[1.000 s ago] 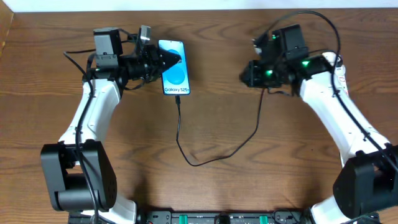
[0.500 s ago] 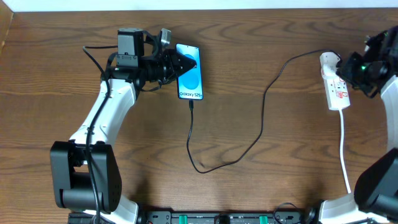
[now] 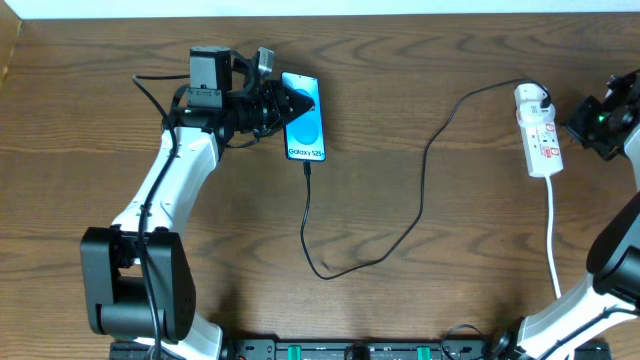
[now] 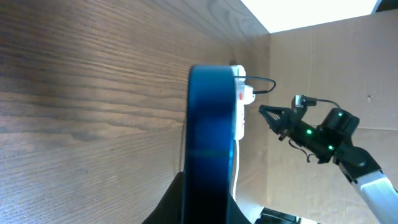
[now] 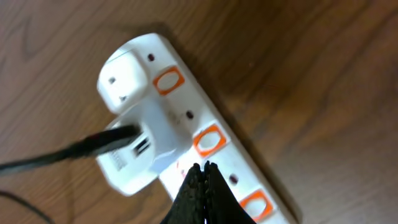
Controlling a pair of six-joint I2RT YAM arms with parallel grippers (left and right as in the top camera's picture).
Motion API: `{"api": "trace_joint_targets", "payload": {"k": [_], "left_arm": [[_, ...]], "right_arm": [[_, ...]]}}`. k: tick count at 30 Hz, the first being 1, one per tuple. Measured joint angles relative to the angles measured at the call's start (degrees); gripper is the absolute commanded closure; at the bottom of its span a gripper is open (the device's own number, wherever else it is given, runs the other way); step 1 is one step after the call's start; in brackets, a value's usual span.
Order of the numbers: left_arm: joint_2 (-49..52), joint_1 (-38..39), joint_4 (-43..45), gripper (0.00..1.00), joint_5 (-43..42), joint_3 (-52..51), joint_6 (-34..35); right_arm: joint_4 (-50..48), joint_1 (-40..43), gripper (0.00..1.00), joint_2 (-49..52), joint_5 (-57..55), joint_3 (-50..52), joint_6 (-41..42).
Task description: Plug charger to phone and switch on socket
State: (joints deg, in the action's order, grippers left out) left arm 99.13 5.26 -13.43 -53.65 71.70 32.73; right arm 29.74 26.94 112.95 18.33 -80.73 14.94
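Note:
The phone [image 3: 305,128] with its bright blue screen lies at the back left; my left gripper [image 3: 282,103] is shut on its left edge, and it shows edge-on in the left wrist view [image 4: 210,143]. The charger's black cable [image 3: 420,190] runs from the plug tip at the phone's bottom [image 3: 308,167] to the white adapter head [image 3: 530,98], which sits in the white socket strip [image 3: 541,140]. My right gripper [image 3: 580,124] is shut and empty, just right of the strip. In the right wrist view its closed tips [image 5: 203,171] hover over the strip [image 5: 214,140] beside the adapter [image 5: 134,140].
The strip's white cord [image 3: 552,240] runs toward the front right. The cable loops across the table's middle. A cardboard wall [image 4: 323,56] stands beyond the table in the left wrist view.
The right gripper has drawn back to the right, off the strip's back end. A second ago the whole scene sat differently, with the right arm over the adapter. The left arm and phone hold still now.

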Motion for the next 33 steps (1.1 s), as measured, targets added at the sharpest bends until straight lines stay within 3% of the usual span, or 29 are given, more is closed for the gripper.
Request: {"api": "trace_joint_targets", "payload": {"k": [9, 33], "left_arm": [[0.0, 0.0, 0.0, 0.93, 0.0, 0.0, 0.0], [0.0, 0.0, 0.0, 0.93, 0.0, 0.0, 0.0]], "right_arm": [[-5.4, -0.1, 0.99, 4.7, 2.4, 0.0, -2.0], [-6.4, -0.6, 0.99, 7.1, 2.9, -0.1, -2.4]]}}
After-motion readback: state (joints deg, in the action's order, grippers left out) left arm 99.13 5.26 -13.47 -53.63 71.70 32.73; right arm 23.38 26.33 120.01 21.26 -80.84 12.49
